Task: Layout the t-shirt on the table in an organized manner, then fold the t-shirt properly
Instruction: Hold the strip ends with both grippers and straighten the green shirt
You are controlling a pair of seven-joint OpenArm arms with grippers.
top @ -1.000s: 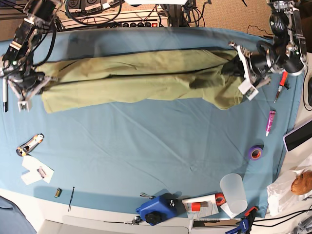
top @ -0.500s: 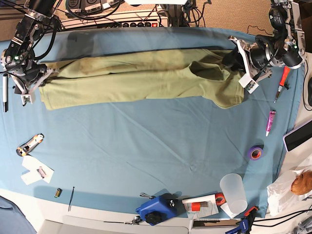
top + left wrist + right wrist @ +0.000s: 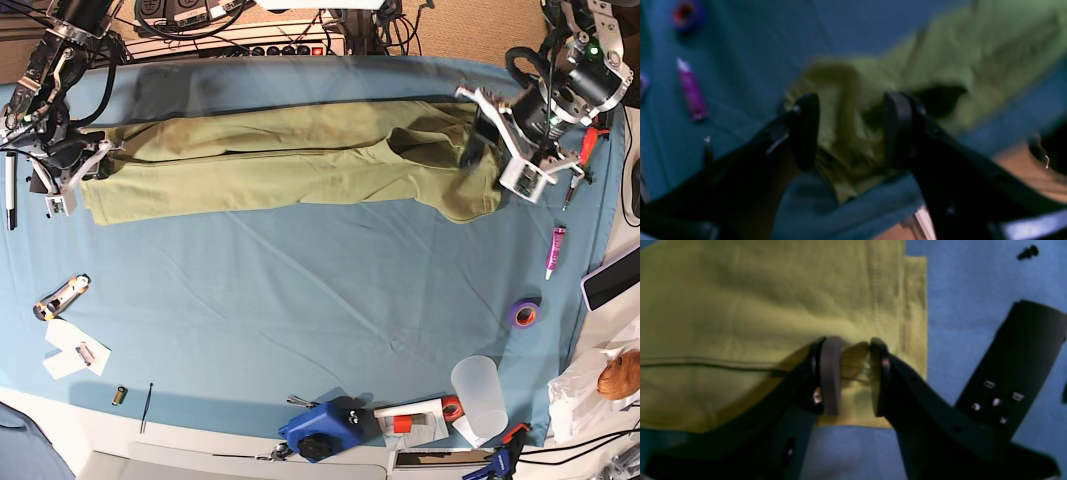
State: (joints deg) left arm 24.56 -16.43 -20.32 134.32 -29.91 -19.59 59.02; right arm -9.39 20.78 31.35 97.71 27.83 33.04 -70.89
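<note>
The olive t-shirt (image 3: 290, 160) lies stretched out in a long band across the far half of the blue table (image 3: 300, 290). In the base view my left gripper (image 3: 492, 148) is at the shirt's right end. The blurred left wrist view shows this gripper (image 3: 850, 110) about half open over bunched cloth (image 3: 846, 143). My right gripper (image 3: 78, 175) is at the shirt's left end. In the right wrist view its fingers (image 3: 830, 373) stand parted over the hemmed edge of the shirt (image 3: 773, 300), with a small ridge of cloth in the gap.
Right of the shirt lie a red screwdriver (image 3: 579, 162), a purple tube (image 3: 554, 250) and a purple tape roll (image 3: 523, 313). A plastic cup (image 3: 478, 395) and a blue tool (image 3: 320, 430) sit near the front edge. A utility knife (image 3: 60, 295) and a black pen (image 3: 10, 195) lie at the left.
Both grippers have opened from shut and let the shirt go. The shirt has settled flatter and slightly farther back on the table. The left gripper has drawn back to the right.
</note>
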